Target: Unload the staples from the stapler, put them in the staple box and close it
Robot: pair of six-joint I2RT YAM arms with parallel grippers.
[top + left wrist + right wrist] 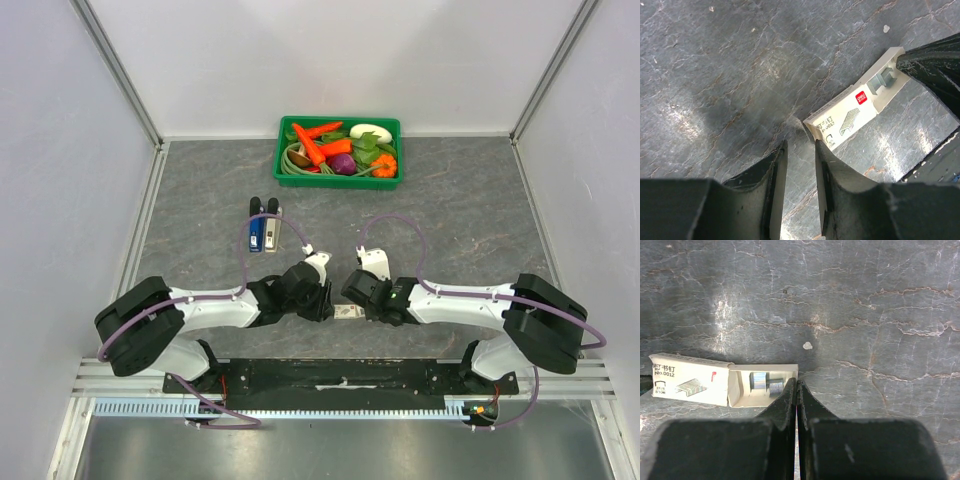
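The cream-white stapler (274, 231) lies left of the middle of the table beside a blue and black one (257, 232), far from both grippers. Near the front, a small white staple box (347, 313) lies between my grippers. In the left wrist view the box (850, 117) sits just beyond my left gripper (800, 145), which is open by a narrow gap with nothing in it. My right gripper (797, 383) is shut, its tips against the end of the box's pulled-out tray (765, 385), where metal staple strips (760, 381) show.
A green basket (338, 179) of toy vegetables stands at the back centre. Grey walls and aluminium rails enclose the table on the left, right and back. Both arms (215, 308) (470, 303) reach inward along the front.
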